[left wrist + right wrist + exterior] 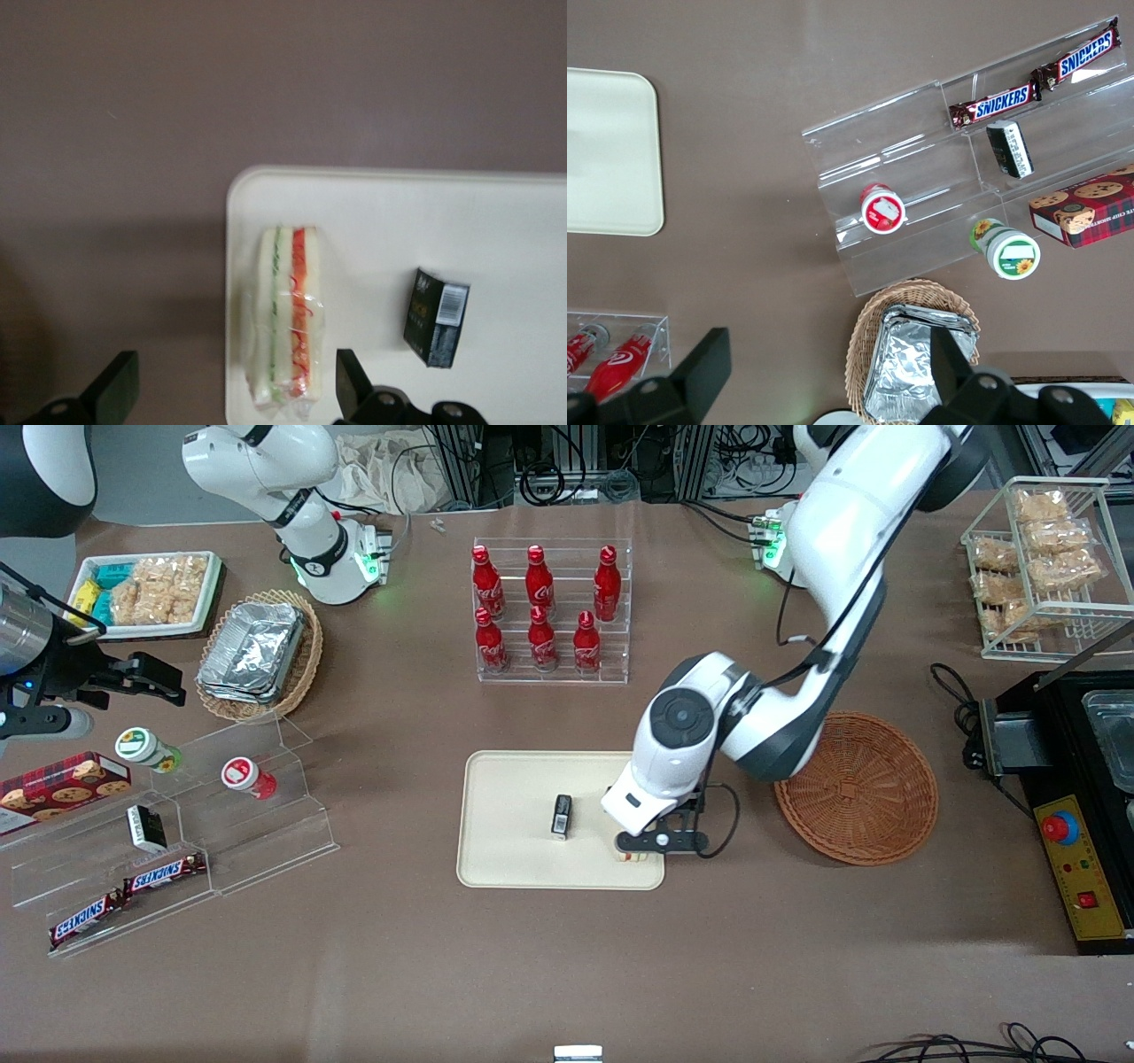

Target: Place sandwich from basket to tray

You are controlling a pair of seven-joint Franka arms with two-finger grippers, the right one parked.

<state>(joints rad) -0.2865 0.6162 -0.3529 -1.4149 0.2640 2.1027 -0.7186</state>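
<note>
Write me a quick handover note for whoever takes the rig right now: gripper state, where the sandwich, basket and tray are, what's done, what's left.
Gripper: open, well above the tray's corner nearest the basket, fingers clear of the sandwich.
Sandwich: lying on the tray, close to its edge; a small black box lies farther in.
Basket: empty, beside the tray toward the working arm's end.
Done: sandwich is out of the basket and on the tray.
Left: probably just move the arm away.

Robot lab: aluminium framing (461, 460), cables (540, 483), emergency-stop box (1076, 868).
</note>
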